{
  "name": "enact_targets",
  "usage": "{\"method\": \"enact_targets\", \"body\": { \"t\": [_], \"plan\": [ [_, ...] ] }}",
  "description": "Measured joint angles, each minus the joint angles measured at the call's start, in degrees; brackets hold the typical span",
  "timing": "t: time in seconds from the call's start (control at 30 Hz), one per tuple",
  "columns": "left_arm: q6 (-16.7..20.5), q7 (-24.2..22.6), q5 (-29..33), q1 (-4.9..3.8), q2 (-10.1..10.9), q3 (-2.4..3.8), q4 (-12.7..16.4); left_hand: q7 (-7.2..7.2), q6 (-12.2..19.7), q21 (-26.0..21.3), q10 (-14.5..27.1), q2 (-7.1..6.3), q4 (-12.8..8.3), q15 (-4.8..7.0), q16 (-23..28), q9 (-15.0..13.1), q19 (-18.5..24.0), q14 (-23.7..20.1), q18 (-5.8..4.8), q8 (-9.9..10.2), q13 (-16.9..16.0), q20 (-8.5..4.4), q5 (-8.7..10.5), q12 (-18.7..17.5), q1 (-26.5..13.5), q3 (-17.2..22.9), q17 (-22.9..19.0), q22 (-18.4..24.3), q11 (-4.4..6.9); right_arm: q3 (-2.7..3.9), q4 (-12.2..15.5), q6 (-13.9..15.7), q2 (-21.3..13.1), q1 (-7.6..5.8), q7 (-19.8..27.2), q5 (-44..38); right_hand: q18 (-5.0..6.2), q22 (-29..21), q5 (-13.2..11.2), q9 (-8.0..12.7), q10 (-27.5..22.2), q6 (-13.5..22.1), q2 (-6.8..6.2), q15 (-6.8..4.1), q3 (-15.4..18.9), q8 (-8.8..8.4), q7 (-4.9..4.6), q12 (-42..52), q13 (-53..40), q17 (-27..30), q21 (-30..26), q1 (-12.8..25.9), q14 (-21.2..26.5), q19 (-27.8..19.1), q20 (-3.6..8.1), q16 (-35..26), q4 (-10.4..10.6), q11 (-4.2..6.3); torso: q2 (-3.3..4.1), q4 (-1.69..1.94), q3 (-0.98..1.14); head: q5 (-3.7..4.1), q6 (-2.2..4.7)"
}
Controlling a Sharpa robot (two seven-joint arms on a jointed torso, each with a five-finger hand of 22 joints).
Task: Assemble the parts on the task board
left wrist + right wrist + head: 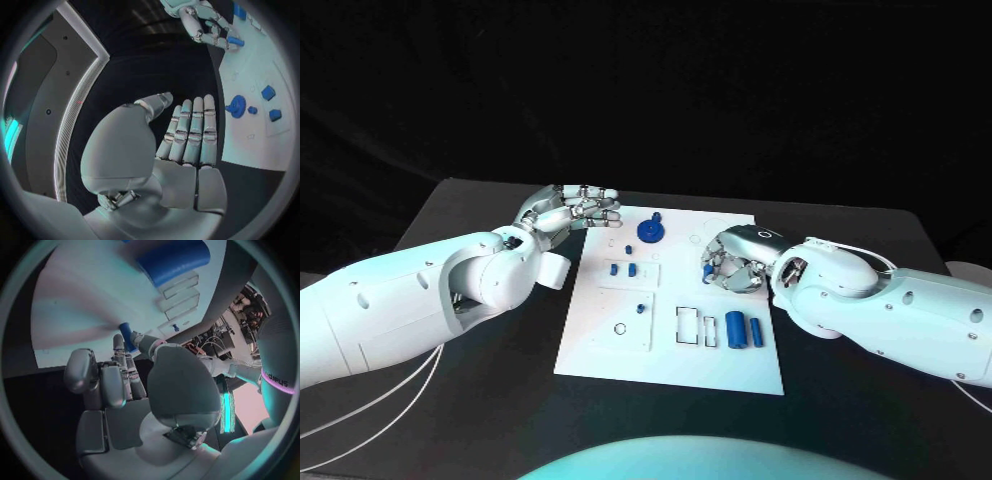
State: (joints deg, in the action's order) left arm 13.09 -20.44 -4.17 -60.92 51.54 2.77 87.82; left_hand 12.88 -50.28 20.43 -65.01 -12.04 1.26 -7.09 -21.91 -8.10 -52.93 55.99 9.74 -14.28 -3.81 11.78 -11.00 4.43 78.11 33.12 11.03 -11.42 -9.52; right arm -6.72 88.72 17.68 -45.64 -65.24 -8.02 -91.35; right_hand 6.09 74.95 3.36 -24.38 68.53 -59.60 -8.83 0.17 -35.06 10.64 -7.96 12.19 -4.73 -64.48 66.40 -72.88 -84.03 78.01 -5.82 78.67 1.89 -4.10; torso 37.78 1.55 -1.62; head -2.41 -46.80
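The white task board lies in the middle of the black table. My right hand hovers over the board's right middle and pinches a small blue peg between thumb and finger; the peg and the hand also show in the right wrist view, and the peg in the left wrist view. My left hand is held over the board's far left corner, fingers straight, holding nothing. A round blue knob stands at the far side of the board, and two small blue blocks sit near its left middle.
Two blue cylinders lie near the board's right side beside two empty rectangular slots. A small blue piece and a black ring outline are on the near left plate. Bare black table surrounds the board.
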Motion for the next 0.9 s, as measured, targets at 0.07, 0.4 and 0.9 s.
{"method": "enact_targets", "body": {
  "t": [0.07, 0.4, 0.9],
  "plan": [
    [0.02, -0.05, 0.0, 0.0, -0.01, 0.0, 0.0, 0.0, 0.0, 0.0, 0.0, 0.0, 0.0, 0.0, 0.0, 0.0, 0.0, 0.0, 0.0, 0.0, 0.0, 0.0, 0.0, 0.0, 0.0, 0.0, 0.0, 0.0, 0.0, 0.01, 0.41, 0.52, -0.29, 0.0, -0.03, 0.12, 0.0, 0.0, 0.32, -0.11, 0.29, -0.27, 0.26, -0.32, -0.07, 0.23, 0.27, 0.0, -0.03, -0.35, 0.3, -0.11, 0.08, 0.07, 0.07, 0.06, -0.07, 0.3, -0.01, 0.0, 0.02, -0.05, 0.02],
    [0.05, -0.15, 0.0, 0.0, -0.09, 0.0, -0.16, 0.0, 0.0, 0.0, 0.0, 0.0, 0.0, 0.0, 0.0, 0.0, 0.0, 0.0, 0.0, 0.0, 0.0, 0.0, 0.0, 0.0, 0.0, 0.0, -0.01, 0.0, 0.0, 0.46, 4.62, 4.02, -2.71, -0.48, 0.08, 2.16, 0.01, 0.0, 0.53, -0.47, 0.68, -0.38, 0.7, -0.4, -0.22, 0.56, 0.4, 0.0, -0.06, -0.86, 0.71, -0.13, 0.0, 0.28, 0.29, 0.27, -0.22, 0.31, -0.07, -0.08, -0.01, -0.09, 0.29],
    [0.03, -0.17, 0.01, 0.04, -0.42, 0.0, -0.46, 0.0, 0.0, -0.22, 0.0, 0.0, 0.0, 0.0, 0.0, 0.0, 0.0, 0.0, 0.0, 0.0, 0.0, 0.0, -0.22, 0.0, 0.0, 0.0, -0.01, 0.04, 0.0, 0.65, 10.49, 7.64, -0.59, -0.6, 1.11, 7.55, 0.02, -0.01, 0.87, -0.63, 0.67, -0.33, 0.69, -0.4, -0.21, 0.5, 0.38, -0.22, -0.05, -0.85, 0.71, -0.12, 0.0, 0.27, 0.28, 0.26, -0.22, 0.3, -0.08, -0.08, 0.02, -0.75, 0.69]
  ]
}}
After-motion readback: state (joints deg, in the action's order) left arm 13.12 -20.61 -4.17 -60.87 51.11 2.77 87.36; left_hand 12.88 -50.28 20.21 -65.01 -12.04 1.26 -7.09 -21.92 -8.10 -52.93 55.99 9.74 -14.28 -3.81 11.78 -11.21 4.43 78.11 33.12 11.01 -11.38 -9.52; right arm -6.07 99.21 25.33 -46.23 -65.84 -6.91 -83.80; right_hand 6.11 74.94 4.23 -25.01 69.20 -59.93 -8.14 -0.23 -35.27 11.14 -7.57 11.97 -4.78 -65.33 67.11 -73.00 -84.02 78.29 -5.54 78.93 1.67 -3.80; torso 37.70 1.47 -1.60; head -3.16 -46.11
